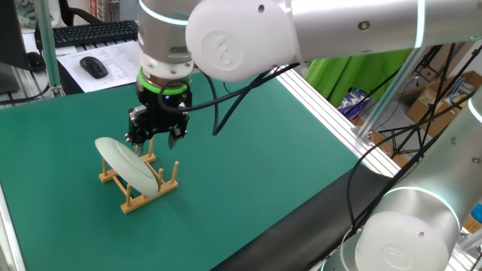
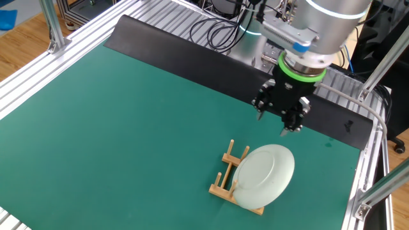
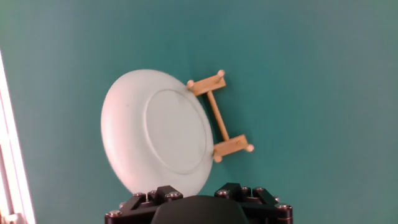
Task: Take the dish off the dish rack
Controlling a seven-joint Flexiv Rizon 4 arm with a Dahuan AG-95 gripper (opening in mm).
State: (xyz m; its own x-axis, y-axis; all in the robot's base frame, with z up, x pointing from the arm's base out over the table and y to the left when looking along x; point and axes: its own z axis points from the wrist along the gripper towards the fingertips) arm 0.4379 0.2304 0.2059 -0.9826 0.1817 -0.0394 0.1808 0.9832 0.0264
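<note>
Our gripper hung just above the rack with its jaws apart and nothing between them; in the other fixed view it sat upper right of the plate, clear of the rim. The fingers themselves were in sight in the hand view, where they showed apart on either side of the black base of the hand along the bottom edge.

The dish stood on edge in the dish rack, leaning between the pegs, left of centre on the green mat. In the hand view we looked down on its underside, the raised foot ring plain to see, filling the left middle of the frame with the rack's rails poking out to its right.

We judged the plate stiff and rigid, probably light enough for one hand, but smooth and likely slippery, and breakable if dropped or knocked against the pegs. The thin top rim looked like the only sensible place to pinch, one finger on each face near the highest point. We reckoned a firm squeeze and a straight lift would be needed, since a tilted pull could drag the light wooden rack along with it.
</note>
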